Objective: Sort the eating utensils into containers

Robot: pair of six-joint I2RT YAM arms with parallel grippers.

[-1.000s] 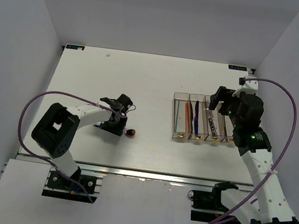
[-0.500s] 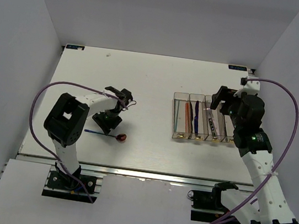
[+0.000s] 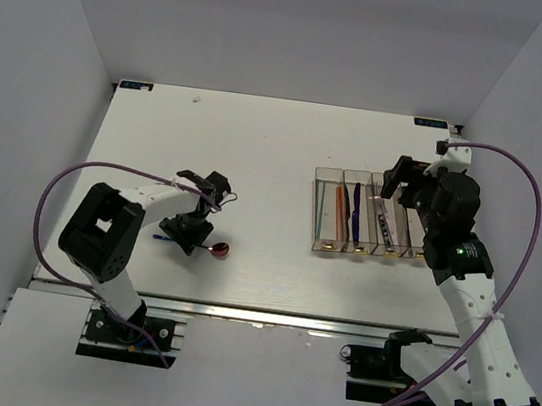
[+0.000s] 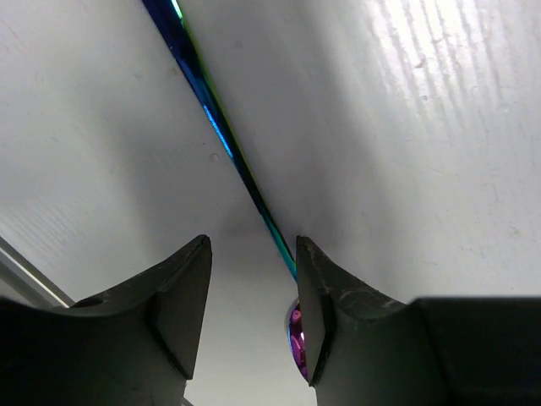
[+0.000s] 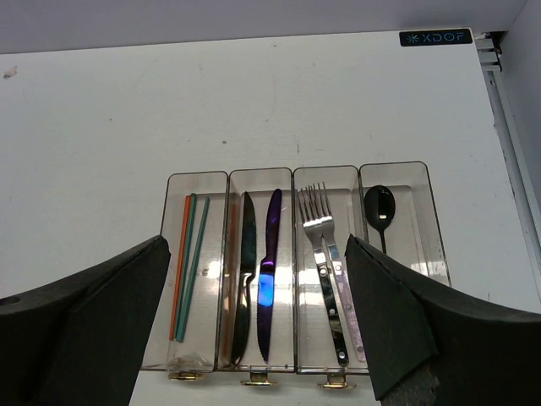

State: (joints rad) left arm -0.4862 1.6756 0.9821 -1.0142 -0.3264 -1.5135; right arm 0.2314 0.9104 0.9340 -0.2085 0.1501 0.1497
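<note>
Red-bowled, blue-handled spoon (image 4: 221,144): laid on white table (image 3: 259,141), well apart from four joined clear plastic bins (image 5: 199,174). Pickup judged not yet done; handle is straddled by spread left gripper (image 4: 252,245), so closing is needed. Right gripper (image 5: 258,245): spread.

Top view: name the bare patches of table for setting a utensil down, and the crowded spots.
Bare table: the wide middle between the left hand and the containers, and the far strip. Crowded: the near-left spot where the left hand is over the red-bowled spoon, and the containers under the right hand.
</note>
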